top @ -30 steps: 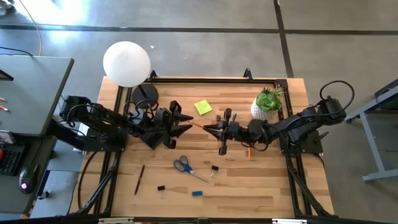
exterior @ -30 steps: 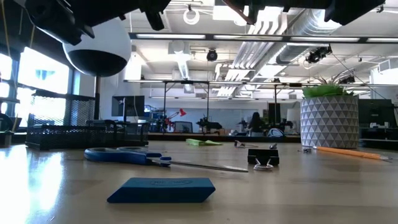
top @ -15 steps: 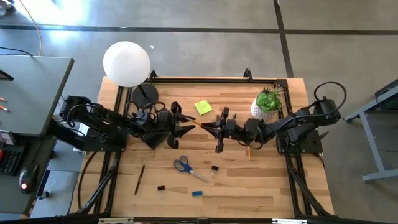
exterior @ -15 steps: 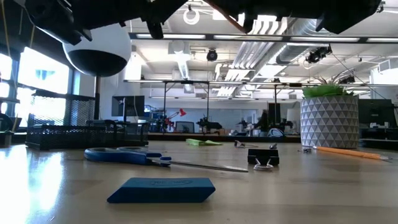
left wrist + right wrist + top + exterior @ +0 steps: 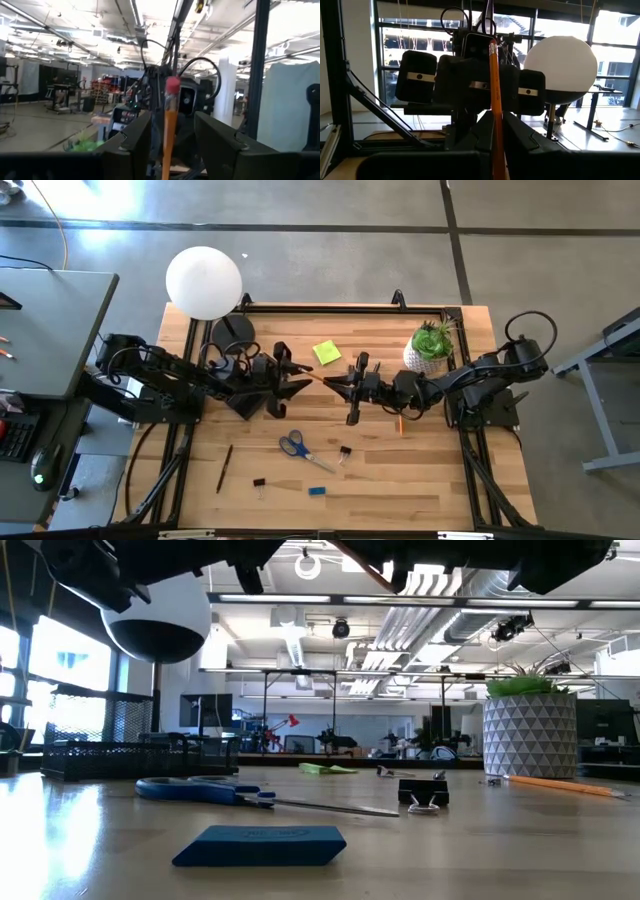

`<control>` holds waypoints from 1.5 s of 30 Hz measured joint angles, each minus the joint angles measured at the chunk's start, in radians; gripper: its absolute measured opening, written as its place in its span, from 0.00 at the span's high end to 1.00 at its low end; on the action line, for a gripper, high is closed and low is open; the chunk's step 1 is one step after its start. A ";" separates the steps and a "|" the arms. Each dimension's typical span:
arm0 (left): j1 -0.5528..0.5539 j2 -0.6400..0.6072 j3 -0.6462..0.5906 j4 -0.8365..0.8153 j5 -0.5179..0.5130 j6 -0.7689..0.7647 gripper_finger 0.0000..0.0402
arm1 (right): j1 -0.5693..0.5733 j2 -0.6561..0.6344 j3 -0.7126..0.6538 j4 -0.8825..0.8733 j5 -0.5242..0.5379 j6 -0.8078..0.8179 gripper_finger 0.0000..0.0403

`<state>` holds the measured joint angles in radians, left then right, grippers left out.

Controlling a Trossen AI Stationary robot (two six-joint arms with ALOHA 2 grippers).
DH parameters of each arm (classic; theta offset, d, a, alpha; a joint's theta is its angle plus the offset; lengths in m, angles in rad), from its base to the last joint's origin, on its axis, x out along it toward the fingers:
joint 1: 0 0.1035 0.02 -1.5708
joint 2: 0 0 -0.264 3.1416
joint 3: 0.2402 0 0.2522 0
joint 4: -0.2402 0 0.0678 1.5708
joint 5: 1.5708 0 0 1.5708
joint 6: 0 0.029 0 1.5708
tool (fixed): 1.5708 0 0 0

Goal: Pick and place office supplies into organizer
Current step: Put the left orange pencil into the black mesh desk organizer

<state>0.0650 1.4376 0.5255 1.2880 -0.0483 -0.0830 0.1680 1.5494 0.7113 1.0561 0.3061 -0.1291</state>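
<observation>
A light wooden counter [image 5: 420,470] with plank lines carries the things. Toward 11 o'clock stands the round black lamp base [image 5: 232,331]. Near 12 lies the yellow sticky-note pad [image 5: 326,352]. At 1 o'clock the potted plant [image 5: 431,346] stands, and an orange pencil [image 5: 400,424] lies near it toward 3 o'clock. At 6 o'clock lie the blue-handled scissors [image 5: 299,448], a binder clip [image 5: 345,451] and the blue eraser [image 5: 317,491]. Toward 7 lie a dark pen [image 5: 225,468] and another clip [image 5: 258,482].
</observation>
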 joint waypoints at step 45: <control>0.000 -0.330 -0.001 -0.806 -0.229 0.061 0.99 | -0.001 0.001 0.000 -0.343 0.057 0.089 0.75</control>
<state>0.0650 1.1073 0.5247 0.4824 -0.2769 -0.0220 0.1674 1.5501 0.7113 0.7131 0.3628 -0.0403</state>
